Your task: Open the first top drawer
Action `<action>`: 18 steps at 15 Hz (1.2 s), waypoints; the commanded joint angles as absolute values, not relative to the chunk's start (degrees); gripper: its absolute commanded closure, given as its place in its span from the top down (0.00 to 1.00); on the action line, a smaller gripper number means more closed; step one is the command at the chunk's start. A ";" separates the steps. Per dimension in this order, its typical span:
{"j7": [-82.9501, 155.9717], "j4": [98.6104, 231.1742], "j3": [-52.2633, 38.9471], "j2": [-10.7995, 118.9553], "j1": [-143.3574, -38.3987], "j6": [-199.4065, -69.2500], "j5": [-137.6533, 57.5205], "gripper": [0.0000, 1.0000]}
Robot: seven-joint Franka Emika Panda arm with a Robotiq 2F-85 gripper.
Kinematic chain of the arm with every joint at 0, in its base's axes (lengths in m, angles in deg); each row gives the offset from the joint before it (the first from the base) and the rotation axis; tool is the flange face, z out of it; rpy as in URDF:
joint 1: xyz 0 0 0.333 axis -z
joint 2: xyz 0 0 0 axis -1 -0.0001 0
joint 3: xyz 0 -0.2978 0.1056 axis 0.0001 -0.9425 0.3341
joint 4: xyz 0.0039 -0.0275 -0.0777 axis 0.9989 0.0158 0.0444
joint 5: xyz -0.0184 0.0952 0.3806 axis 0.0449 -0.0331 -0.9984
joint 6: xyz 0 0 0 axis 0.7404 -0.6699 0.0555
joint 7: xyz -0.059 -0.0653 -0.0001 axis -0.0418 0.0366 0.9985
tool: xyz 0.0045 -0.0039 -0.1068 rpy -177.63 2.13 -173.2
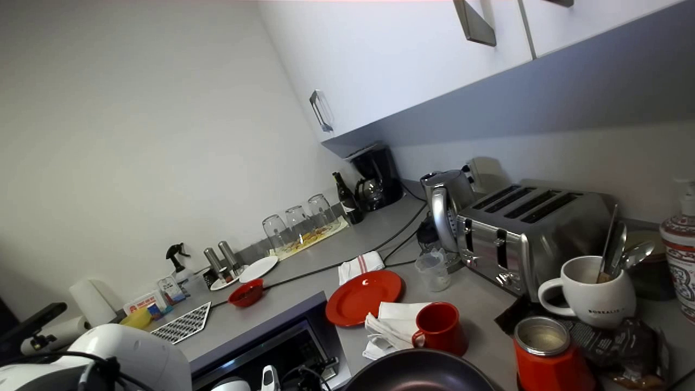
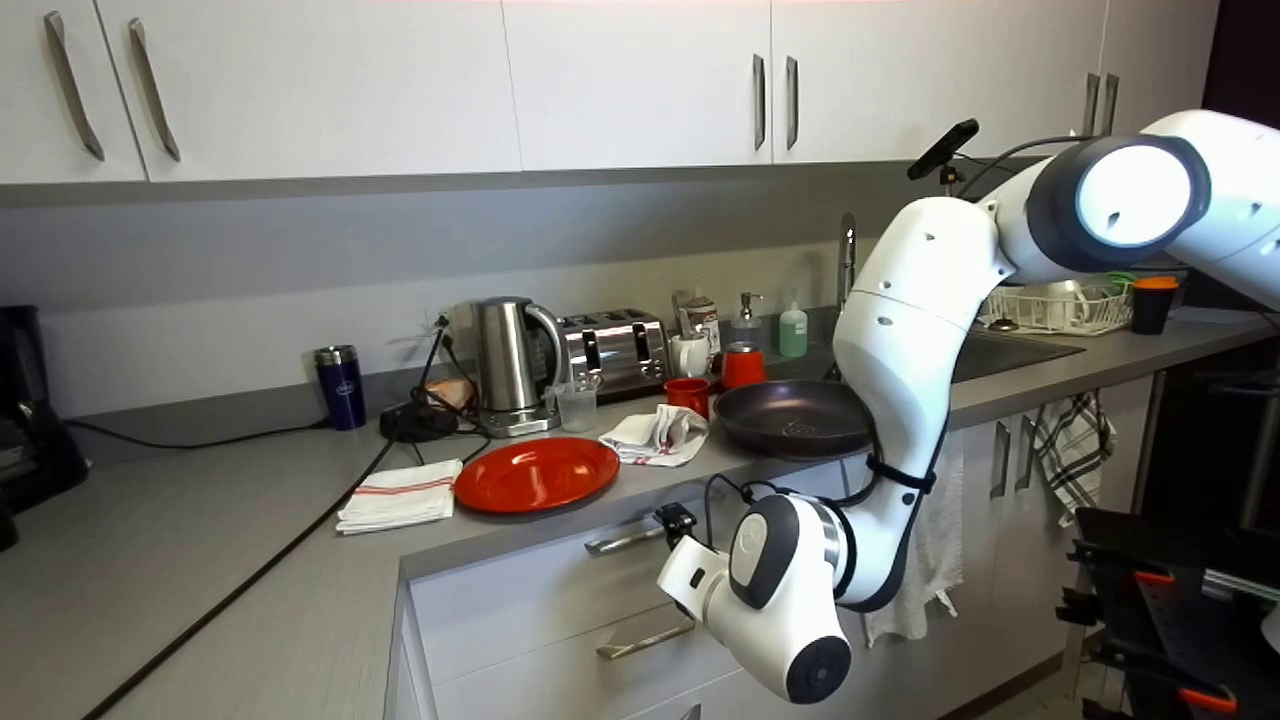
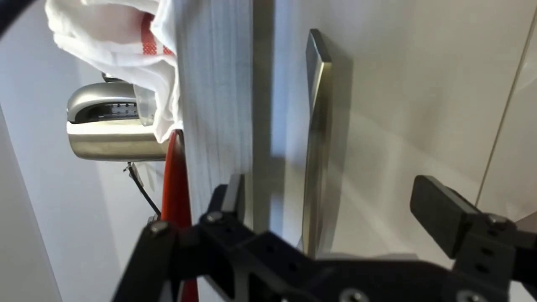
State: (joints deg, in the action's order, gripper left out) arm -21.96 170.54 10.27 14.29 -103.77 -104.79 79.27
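Centrally in the wrist view, the metal handle of the closed top drawer shows between the jaws, which stand wide apart, with the drawer lying just beneath the edge of the bench

Near a kettle, a red plate lies between a folded towel and crumpled cloth.

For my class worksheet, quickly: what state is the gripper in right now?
Gripper: open, jaws wide apart, holding nothing; in the wrist view the drawer handle shows between them, ungripped.
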 commanded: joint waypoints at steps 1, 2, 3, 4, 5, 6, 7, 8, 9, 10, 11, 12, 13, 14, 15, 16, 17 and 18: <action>-22.19 170.20 10.41 14.12 -103.91 -104.84 79.16 1.00; -22.44 170.18 10.52 14.12 -103.97 -104.86 79.15 1.00; -22.59 170.18 10.57 14.12 -104.00 -104.86 79.14 1.00; -22.64 170.18 10.58 14.12 -104.01 -104.86 79.14 1.00; -22.67 170.18 10.58 14.12 -104.01 -104.86 79.14 1.00; -22.68 170.18 10.58 14.12 -104.01 -104.86 79.14 1.00; -22.29 169.79 10.54 13.86 -104.09 -104.36 78.64 1.00; -22.07 169.67 10.61 13.76 -104.05 -104.40 78.27 1.00; -21.72 169.39 10.61 13.52 -104.09 -104.34 77.97 1.00; -21.72 169.28 10.56 13.41 -104.14 -104.33 78.03 1.00; -21.56 169.09 10.50 13.19 -104.29 -104.18 78.07 1.00; -21.55 169.05 10.48 13.08 -104.29 -104.12 78.05 1.00; -21.65 169.04 10.51 12.95 -104.23 -104.19 78.03 1.00; -21.67 168.94 10.39 12.70 -104.31 -103.84 78.02 1.00; -21.71 168.85 10.38 12.53 -104.19 -103.87 77.93 1.00; -21.75 168.72 10.33 12.37 -104.10 -103.77 77.82 1.00; -21.78 168.58 10.24 12.28 -104.00 -103.67 77.74 1.00; -21.87 168.51 10.16 12.27 -103.96 -103.51 77.70 1.00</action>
